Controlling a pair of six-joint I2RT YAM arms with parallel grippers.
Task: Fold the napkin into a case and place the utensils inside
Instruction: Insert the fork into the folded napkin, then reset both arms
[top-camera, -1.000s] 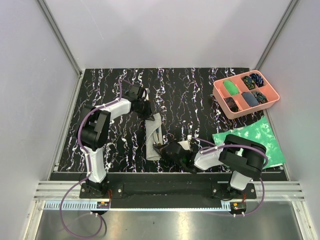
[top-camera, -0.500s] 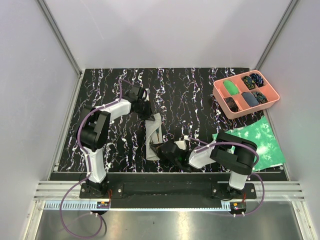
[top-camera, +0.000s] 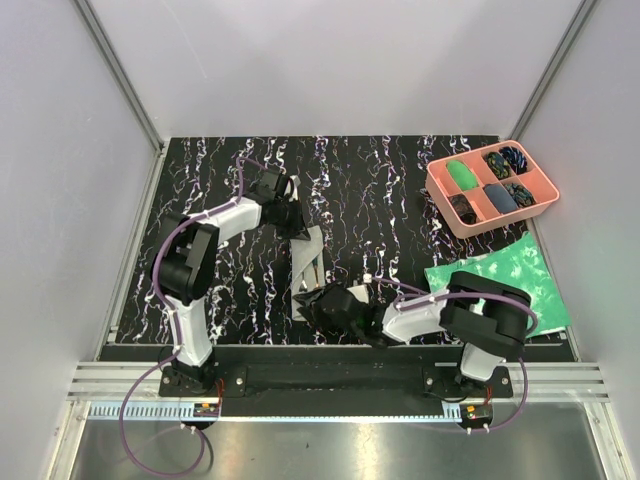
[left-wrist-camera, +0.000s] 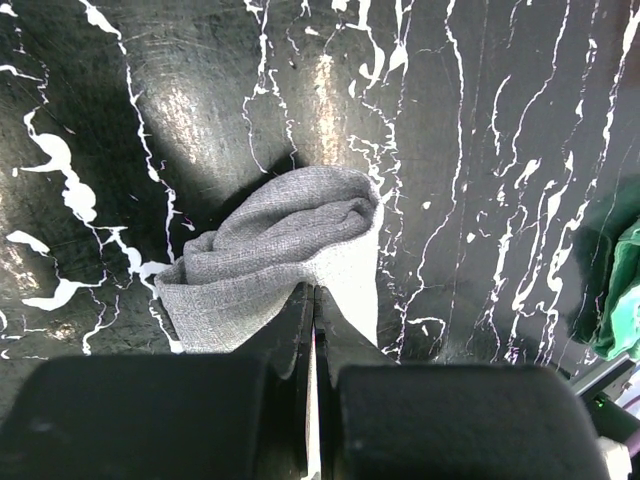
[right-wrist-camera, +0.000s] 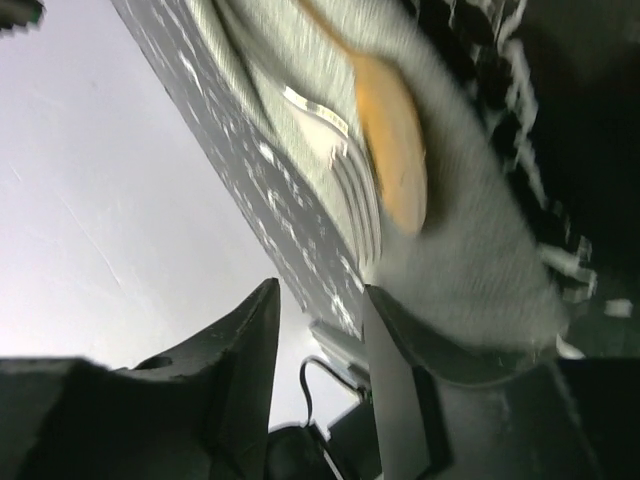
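Black marbled tabletop (top-camera: 200, 200) veined in white fills a booth with pale grey walls. At the left of the top view the left arm (top-camera: 190, 258) reaches toward the upper middle. Its left gripper (top-camera: 291, 222) sits at the far end of a light-grey cloth napkin (top-camera: 307, 262), folded into a narrow strip running down the middle of the table. In the left wrist view the gripper's 2 fingers (left-wrist-camera: 285, 335) are pressed together, pinching the napkin, whose end bunches into a rounded roll just beyond the tips and rests on the table. Lower in the top view, at the strip's near end, the right gripper (top-camera: 318, 303) lies low against the table, and the right arm (top-camera: 480, 320) bends in from the lower right. The right wrist view shows this gripper's fingers (right-wrist-camera: 250, 345) spread, with pale wall visible in the gap between them. The napkin's edge lies just beside the right-hand finger, and I cannot tell whether they touch. On the cloth lie the utensils (right-wrist-camera: 348, 185), blurred: a metal fork (right-wrist-camera: 320, 120) and a brownish spoon-shaped piece (right-wrist-camera: 392, 150) side by side. Right of the arms in the top view, a green-and-white mottled sheet (top-camera: 505, 275) lies flat. Above it, a pink compartmented plastic tray (top-camera: 436, 184) holding small dark, green and blue pieces stands at the upper right.
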